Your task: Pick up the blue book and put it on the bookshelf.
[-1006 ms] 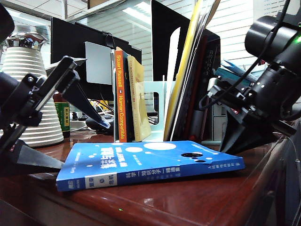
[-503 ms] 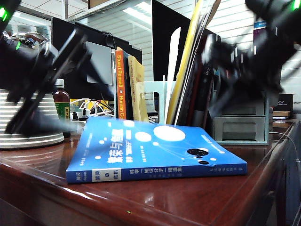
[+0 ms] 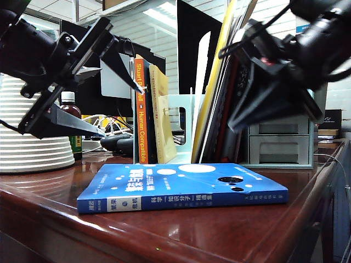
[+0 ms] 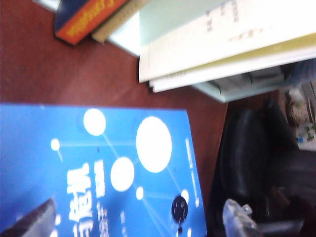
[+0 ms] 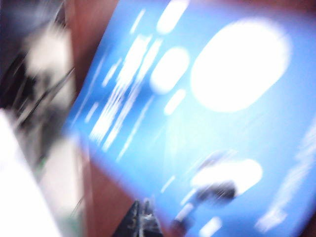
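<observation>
Left gripper (image 3: 118, 109) fingers (image 3: 77, 123) spreading wide, gripping nothing, hovering above table's (image 3: 230, 230) left side. Right gripper (image 3: 237, 118) jaws pressing together, empty, hanging above right end of blue book (image 3: 181, 189). Blue book lying flat on table, spine facing front. Bookshelf (image 3: 178, 123) standing just behind, holding upright books, orange-spined book (image 3: 140, 120) sitting at its left.
</observation>
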`<state>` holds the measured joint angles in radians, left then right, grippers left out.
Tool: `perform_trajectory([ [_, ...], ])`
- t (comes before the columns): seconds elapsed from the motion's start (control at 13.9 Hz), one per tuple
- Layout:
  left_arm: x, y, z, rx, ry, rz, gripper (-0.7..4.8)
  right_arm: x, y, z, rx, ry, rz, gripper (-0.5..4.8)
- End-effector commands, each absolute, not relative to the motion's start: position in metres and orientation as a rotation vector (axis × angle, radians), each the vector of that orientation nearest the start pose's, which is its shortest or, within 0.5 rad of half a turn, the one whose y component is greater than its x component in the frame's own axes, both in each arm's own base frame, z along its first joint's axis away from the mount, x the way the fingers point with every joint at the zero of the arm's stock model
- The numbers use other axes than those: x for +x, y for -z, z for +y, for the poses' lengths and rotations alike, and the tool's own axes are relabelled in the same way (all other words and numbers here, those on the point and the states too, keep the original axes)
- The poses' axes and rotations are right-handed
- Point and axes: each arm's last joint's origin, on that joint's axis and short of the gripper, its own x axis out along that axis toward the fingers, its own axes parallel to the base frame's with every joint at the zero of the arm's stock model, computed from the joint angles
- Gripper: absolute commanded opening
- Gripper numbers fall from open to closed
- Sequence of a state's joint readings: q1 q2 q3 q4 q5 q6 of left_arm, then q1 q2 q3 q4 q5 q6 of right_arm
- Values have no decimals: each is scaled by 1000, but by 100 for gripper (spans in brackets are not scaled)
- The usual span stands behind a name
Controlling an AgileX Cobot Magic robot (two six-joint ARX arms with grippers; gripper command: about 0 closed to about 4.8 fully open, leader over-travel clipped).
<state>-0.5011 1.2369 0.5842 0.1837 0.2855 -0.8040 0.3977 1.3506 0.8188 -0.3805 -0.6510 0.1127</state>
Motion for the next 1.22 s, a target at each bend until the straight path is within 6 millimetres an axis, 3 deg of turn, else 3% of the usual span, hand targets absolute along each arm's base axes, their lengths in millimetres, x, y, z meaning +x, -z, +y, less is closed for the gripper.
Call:
perform_trajectory([
  [0.07, 212, -204, -125, -659, 512, 832, 479, 224, -214, 115, 172, -988, 1057, -1],
  [0.43, 203, -186, -116, -570, 286, 957, 479, 232, -205, 105, -86, -563, 1046, -1],
  [0.79, 207, -181, -117, -551, 251, 953, 479, 240, -177, 112, -16, -657, 1189, -1],
  [1.01, 215, -162, -123, -545, 254, 1016, 479, 239, -177, 115, 35, -734, 1197, -1],
  [1.22, 223, -159, -128, -570, 306, 975, 479, 236, -179, 119, 100, -841, 1202, -1],
])
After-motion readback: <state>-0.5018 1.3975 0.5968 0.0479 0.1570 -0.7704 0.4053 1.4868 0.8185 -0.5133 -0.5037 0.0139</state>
